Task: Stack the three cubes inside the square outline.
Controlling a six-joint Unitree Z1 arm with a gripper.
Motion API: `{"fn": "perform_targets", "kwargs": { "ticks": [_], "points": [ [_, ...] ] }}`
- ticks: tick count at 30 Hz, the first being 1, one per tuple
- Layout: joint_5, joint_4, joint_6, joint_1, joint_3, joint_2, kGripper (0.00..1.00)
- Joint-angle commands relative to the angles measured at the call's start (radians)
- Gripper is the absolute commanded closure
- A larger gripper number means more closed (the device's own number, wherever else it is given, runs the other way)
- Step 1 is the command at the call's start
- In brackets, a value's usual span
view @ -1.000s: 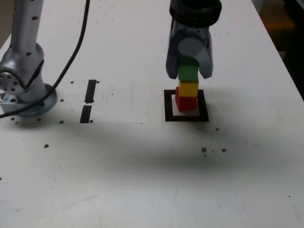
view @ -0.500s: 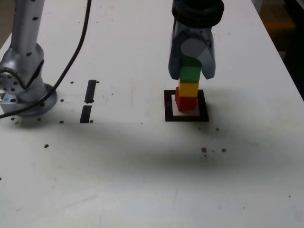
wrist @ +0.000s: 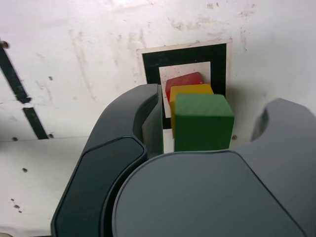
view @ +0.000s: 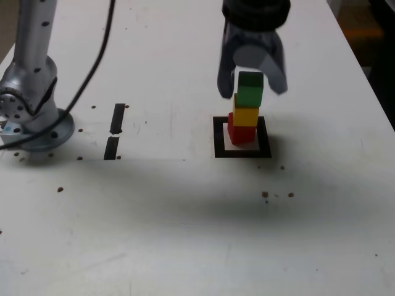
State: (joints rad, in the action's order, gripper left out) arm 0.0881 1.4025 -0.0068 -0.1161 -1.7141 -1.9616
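Green cube (wrist: 203,122): matt to my eye, faintly grained on top
Yellow cube (view: 246,116): smooth, plain, no gloss I can pick out
Gripper (wrist: 210,121): smooth matt grey, looks like plastic to me
Arm base (view: 42,135): I see a glossy, metallic-looking finish
Table (view: 154,228): smooth white with a soft sheen, scuffed and speckled
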Motion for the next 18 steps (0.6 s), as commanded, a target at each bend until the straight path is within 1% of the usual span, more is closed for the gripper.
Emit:
{"fn": "perform_targets", "kwargs": {
  "ticks": [1,3,6,9,11,12,15,18],
  "points": [
    [0.012,0.043,-0.010,-0.012,-0.020,0.047,0.00],
    [0.023,0.091,-0.020,-0.026,-0.042,0.081,0.00],
    [0.032,0.167,-0.031,-0.055,-0.069,0.168,0.00],
    [0.032,0.208,-0.033,-0.079,-0.041,0.289,0.00],
    [0.032,0.217,-0.033,-0.079,0.039,0.396,0.00],
    [0.036,0.216,-0.033,-0.074,0.074,0.427,0.00],
    [0.053,0.182,-0.022,-0.022,0.270,0.533,0.00],
    [0.053,0.098,0.000,0.041,0.476,0.579,0.00]
  ]
}}
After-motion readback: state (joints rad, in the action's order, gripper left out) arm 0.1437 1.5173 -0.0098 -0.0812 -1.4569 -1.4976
